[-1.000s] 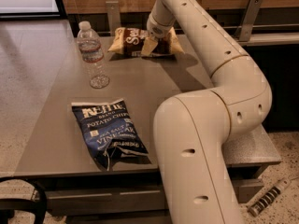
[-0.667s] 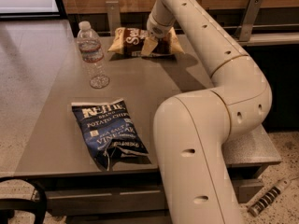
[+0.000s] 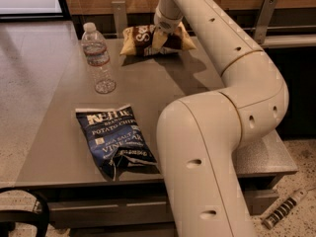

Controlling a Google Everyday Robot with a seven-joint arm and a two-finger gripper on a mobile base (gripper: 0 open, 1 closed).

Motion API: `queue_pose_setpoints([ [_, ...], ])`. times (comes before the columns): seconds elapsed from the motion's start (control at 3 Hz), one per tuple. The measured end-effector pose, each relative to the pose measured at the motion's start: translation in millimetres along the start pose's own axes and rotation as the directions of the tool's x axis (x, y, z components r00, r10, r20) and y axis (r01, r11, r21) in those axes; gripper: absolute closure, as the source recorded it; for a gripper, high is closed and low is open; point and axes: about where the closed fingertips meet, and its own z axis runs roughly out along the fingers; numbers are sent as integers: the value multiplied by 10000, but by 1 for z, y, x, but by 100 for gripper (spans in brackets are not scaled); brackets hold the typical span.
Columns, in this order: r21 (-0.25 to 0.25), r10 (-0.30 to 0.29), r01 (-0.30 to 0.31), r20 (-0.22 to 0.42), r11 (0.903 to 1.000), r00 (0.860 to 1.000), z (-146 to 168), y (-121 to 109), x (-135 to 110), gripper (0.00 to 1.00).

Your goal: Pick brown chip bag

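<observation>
The jaws are lifting the brown bag by its middle at the table's (image 3: 148,83) twelve o'clock edge. The bag runs nine-to-three. The jaws are gripping it.

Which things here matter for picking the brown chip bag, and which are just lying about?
Belongs to the job:
crinkly brown chip bag with tan ends, at the far edge of the grey table
end effector, lifting that bag

Just lying about:
dark blue potato chip bag
clear plastic water bottle
</observation>
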Motion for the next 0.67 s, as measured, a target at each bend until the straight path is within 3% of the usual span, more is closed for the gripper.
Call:
queue_pose_setpoints([
  [0.67, 793, -116, 115, 17, 9968, 9999, -45, -15, -5, 100],
])
